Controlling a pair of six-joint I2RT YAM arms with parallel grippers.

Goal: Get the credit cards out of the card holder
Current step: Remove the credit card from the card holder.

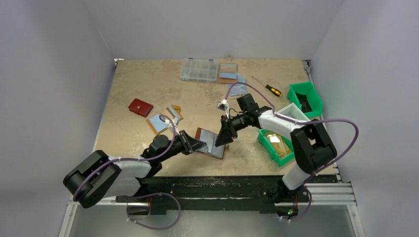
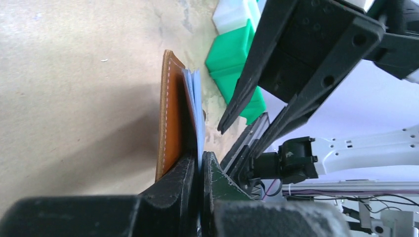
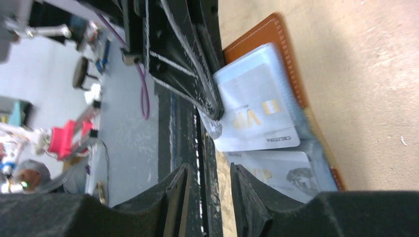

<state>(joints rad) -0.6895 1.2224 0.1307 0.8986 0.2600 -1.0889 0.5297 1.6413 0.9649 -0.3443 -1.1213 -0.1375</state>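
Card holder [image 1: 211,143] is held open at lower centre of the top view, off the desk [image 1: 148,84] between the two arms, skewed to the near edge. In the left wrist view its brown stitched cover [image 2: 170,113] runs up-down the frame with the pale bluish sleeves [image 2: 194,94] fanned against its right side. The left fingers [image 2: 183,177] are pressed together, pinching the card holder by the near edge of the sleeves. In the right wrist view the holder's long axis runs from upper centre to lower right, stitched leather rim on the right. Two silvery-grey credit cards [image 3: 252,113] sit inside the sleeves, one above the other, the upper one's gold lettering turned sideways. The right fingers [image 3: 173,192] are slightly apart and hold nothing, tips just over the sleeves. The desk surface is tan and mottled, with a black rail [image 1: 207,185] at the near edge. On it are a dark red wallet [image 1: 140,107], a clear compartment box [image 1: 198,70], a screwdriver [image 1: 267,86] and green bins [image 1: 305,98]. Pale grey walls close three sides.
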